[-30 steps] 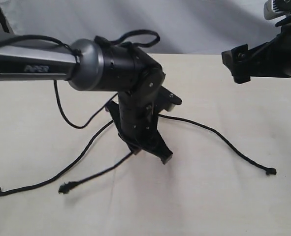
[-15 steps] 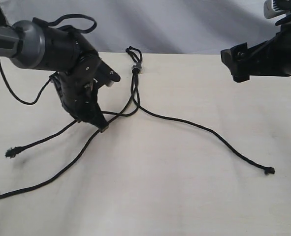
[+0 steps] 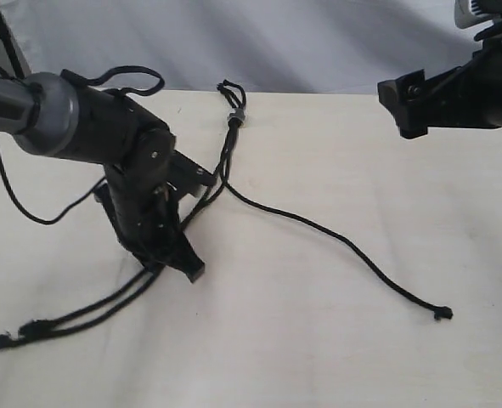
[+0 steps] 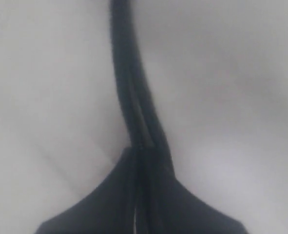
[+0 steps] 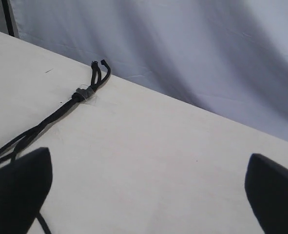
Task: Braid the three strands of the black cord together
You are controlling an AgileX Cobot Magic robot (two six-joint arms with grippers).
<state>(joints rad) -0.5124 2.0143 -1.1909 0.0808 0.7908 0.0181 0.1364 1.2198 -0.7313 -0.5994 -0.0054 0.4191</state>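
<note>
The black cord's knot (image 3: 234,120) lies at the table's far edge with its small loop (image 3: 229,88) beyond it; both also show in the right wrist view, knot (image 5: 80,95) and loop (image 5: 99,73). Two strands (image 3: 98,308) run side by side to the near left, tips (image 3: 2,341) close together. My left gripper (image 3: 176,262) points down at the table, shut on these two strands (image 4: 134,97) partway along. The third strand (image 3: 344,240) curves right to its tip (image 3: 442,313). My right gripper (image 3: 401,106) hovers open at the far right, nothing between its fingers (image 5: 17,187).
The pale table (image 3: 318,365) ends at a grey-white cloth backdrop (image 3: 335,42). The left arm's thicker smooth cable (image 3: 13,200) hangs in a loop over the table's left side.
My left gripper swung toward the near side, pulling its strand alongside the other left strand. The right strand's tip slid slightly left and nearer. The right gripper stayed put.
</note>
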